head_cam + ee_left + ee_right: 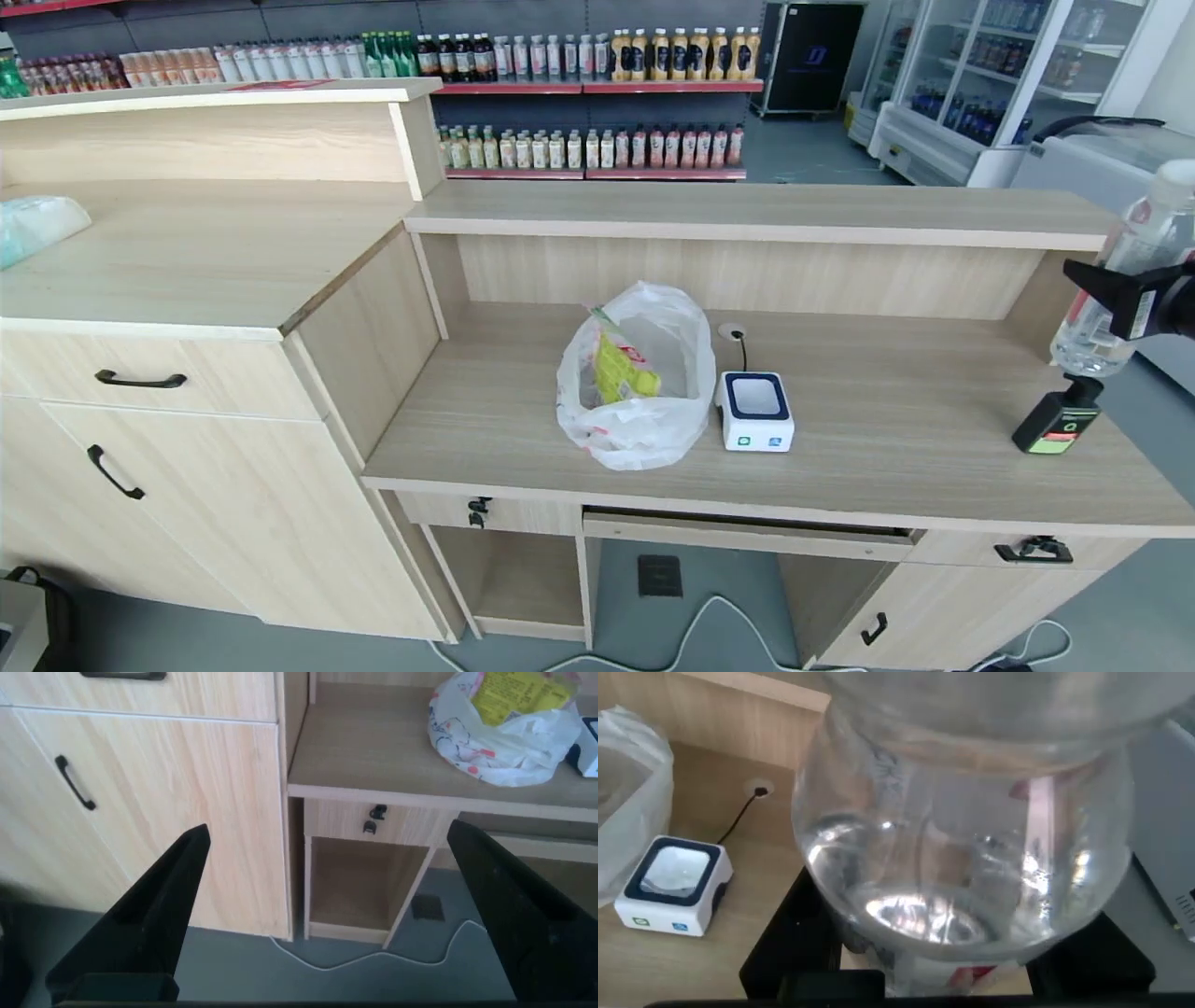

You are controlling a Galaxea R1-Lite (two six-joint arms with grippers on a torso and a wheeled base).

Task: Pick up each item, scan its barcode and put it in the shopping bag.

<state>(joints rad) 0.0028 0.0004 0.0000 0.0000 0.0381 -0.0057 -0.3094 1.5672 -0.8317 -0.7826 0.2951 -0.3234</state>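
Water bottle (1134, 271), clear and lying tilted, is up in the air over the right edge of the table (887, 420). It is clamped round its lower body by the jaws of the right gripper (1120, 303), so it is lifted but well apart from both the scanner and the bag. The white barcode scanner (754, 409) sits near the middle of the table towards the front edge. Its window faces up and nothing is over it, so I would judge that this bottle has not yet been scanned. Just beside the scanner, on the side nearer the left edge, stands the thin plastic shopping bag (635, 383) with its mouth open. A yellow packet (621, 369) is already inside, so at least one item looks done. A small dark item with a green and red label (1060, 425) stands near the right front corner, under the held bottle. It may be one more thing left to handle, though I cannot tell what it is. The left gripper (327, 831) is held up in front of the cabinet doors, higher than the table top, with its jaws spread wide and nothing in them. By my reckoning the job is partway through.
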